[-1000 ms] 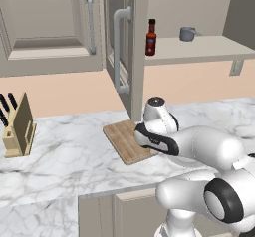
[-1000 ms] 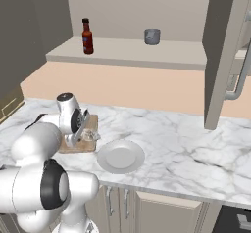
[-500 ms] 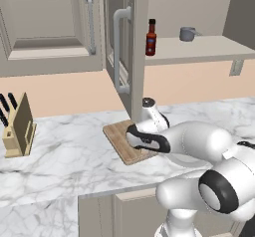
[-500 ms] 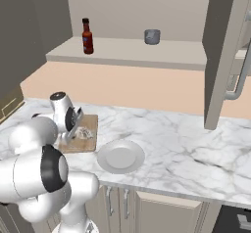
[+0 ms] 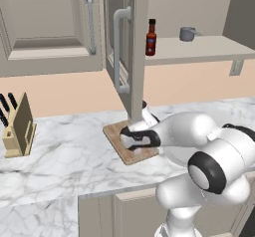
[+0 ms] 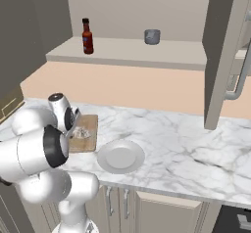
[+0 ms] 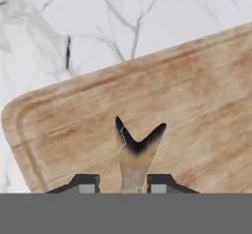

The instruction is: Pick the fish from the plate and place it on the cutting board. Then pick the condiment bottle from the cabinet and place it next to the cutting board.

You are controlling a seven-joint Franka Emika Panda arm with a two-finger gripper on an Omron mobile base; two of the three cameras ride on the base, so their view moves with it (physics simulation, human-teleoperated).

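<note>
The fish [image 7: 135, 157] sits clamped between my gripper [image 7: 122, 185] jaws, low over the cutting board [image 7: 197, 95].

A white marble counter [image 5: 64, 151] with a knife block [image 5: 19, 127] runs below a peach wall [image 6: 147, 85].

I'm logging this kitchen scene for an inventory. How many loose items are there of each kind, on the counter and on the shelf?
Fish: 1
Cutting board: 1
Plate: 1
Knife block: 1
Bottle: 1
Pot: 1
Total: 6
</note>
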